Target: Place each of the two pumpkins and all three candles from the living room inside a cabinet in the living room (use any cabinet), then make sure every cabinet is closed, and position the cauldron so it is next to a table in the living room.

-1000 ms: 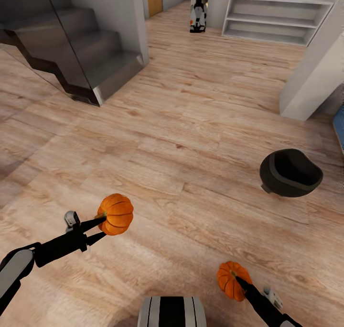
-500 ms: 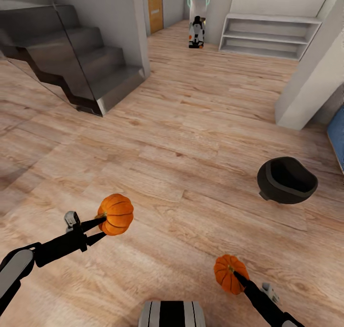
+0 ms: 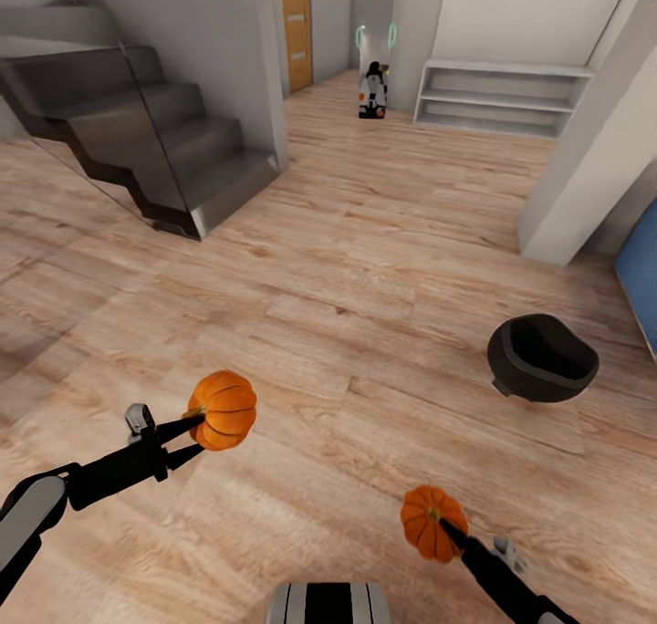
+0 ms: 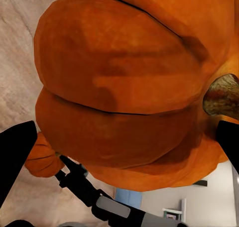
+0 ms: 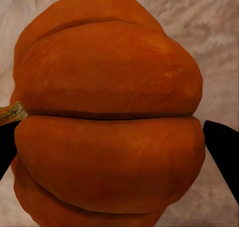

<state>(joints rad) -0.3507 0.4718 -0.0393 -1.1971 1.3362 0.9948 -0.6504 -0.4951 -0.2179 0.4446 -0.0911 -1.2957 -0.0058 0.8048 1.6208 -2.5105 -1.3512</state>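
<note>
Pale wood floor point(image 3: 347, 268) runs past a grey staircase point(image 3: 155, 140); no writing is legible anywhere. The left gripper point(image 3: 193, 432) clamps the bigger pumpkin point(image 3: 222, 410), the right gripper point(image 3: 447, 531) clamps the smaller pumpkin point(image 3: 432, 522); the black cauldron point(image 3: 540, 358) sits on the floor, front right.

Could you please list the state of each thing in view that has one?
Left gripper: shut on left pumpkin, held above the floor.
Right gripper: shut on right pumpkin, held above the floor.
Cauldron: on the floor, upright, empty.
Door: closed.
</note>
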